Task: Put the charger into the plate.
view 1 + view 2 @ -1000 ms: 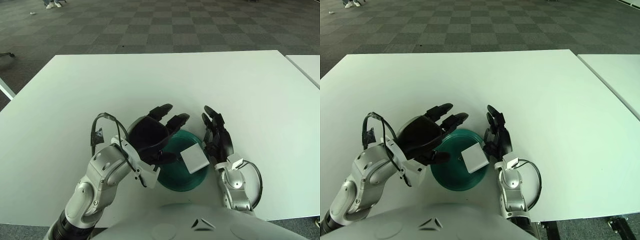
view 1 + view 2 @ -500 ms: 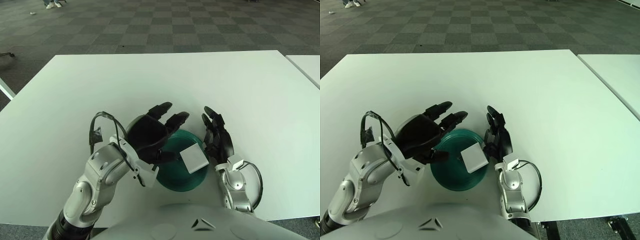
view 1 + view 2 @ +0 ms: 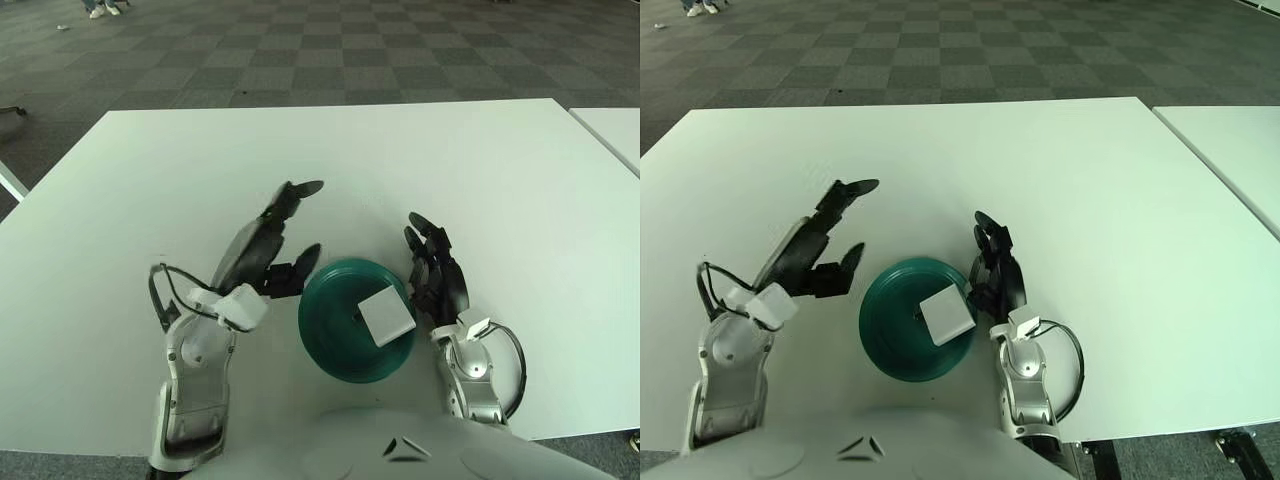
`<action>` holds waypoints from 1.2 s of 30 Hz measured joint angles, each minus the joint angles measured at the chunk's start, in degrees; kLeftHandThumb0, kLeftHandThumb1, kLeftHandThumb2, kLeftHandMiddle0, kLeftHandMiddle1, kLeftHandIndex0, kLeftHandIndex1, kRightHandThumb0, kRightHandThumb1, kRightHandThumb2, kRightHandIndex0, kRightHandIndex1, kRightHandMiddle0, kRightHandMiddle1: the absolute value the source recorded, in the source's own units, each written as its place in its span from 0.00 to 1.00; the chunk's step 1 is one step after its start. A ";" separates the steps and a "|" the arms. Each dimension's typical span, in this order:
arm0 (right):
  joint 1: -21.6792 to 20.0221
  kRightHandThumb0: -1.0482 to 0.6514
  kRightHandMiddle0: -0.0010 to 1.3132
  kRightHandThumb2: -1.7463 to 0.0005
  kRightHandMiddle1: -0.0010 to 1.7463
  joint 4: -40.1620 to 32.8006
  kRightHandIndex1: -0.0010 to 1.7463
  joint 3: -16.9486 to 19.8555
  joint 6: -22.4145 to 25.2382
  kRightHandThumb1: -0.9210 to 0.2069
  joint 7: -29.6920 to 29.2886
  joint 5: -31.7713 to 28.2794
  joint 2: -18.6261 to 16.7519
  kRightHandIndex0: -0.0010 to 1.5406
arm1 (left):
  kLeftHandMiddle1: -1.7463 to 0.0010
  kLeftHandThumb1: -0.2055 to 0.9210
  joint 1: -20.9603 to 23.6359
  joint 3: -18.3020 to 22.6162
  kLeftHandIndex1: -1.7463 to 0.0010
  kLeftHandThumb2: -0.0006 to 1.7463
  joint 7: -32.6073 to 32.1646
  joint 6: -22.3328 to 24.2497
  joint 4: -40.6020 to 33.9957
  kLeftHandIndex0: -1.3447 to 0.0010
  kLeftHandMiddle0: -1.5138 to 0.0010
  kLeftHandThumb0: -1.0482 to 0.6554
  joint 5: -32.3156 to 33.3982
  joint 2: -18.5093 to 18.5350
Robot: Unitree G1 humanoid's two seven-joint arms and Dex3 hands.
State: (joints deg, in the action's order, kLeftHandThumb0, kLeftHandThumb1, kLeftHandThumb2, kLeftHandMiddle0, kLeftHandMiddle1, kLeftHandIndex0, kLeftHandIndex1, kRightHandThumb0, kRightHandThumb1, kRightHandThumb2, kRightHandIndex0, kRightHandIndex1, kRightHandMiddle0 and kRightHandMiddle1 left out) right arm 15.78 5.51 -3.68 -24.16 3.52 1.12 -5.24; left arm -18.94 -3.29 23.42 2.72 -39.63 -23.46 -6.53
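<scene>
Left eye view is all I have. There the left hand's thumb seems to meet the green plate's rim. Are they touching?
Observer: In the right eye view a narrow strip of white table shows between the left hand and the plate, so they look apart.
Operator: At my lower right edge I see only a dark speck. What is it?
Observer: The right eye view shows more of it: a dark frame foot on the floor, below the table's near edge.
</scene>
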 measured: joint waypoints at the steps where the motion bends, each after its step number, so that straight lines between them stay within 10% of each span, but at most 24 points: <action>1: 0.04 0.19 0.00 0.50 0.40 -0.18 0.02 0.01 0.10 0.00 0.01 -0.02 -0.02 0.18 | 0.89 1.00 -0.61 0.47 0.37 0.52 -0.55 -0.13 0.66 1.00 0.76 0.11 2.48 -0.19; 16: 1.57 0.19 0.00 0.51 0.41 -1.39 0.02 1.31 0.70 0.00 1.54 -3.69 0.10 0.19 | 0.94 1.00 -10.08 4.43 0.52 0.55 -13.67 -7.44 15.93 1.00 0.84 0.11 32.00 -2.70; 36: 1.51 0.19 0.00 0.50 0.41 -0.92 0.02 2.33 1.31 0.00 2.67 -5.27 0.13 0.19 | 0.94 1.00 -6.89 2.40 0.49 0.57 -17.55 -29.08 40.15 1.00 0.79 0.10 33.71 -1.69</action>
State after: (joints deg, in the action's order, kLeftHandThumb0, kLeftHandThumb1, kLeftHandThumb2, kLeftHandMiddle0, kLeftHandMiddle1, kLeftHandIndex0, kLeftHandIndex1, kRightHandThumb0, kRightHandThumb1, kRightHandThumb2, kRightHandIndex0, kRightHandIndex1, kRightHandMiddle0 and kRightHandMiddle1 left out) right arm 17.29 4.59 -1.36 -22.85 6.19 -4.16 -5.11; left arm -25.83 -0.89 5.86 -26.35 0.52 10.25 -8.22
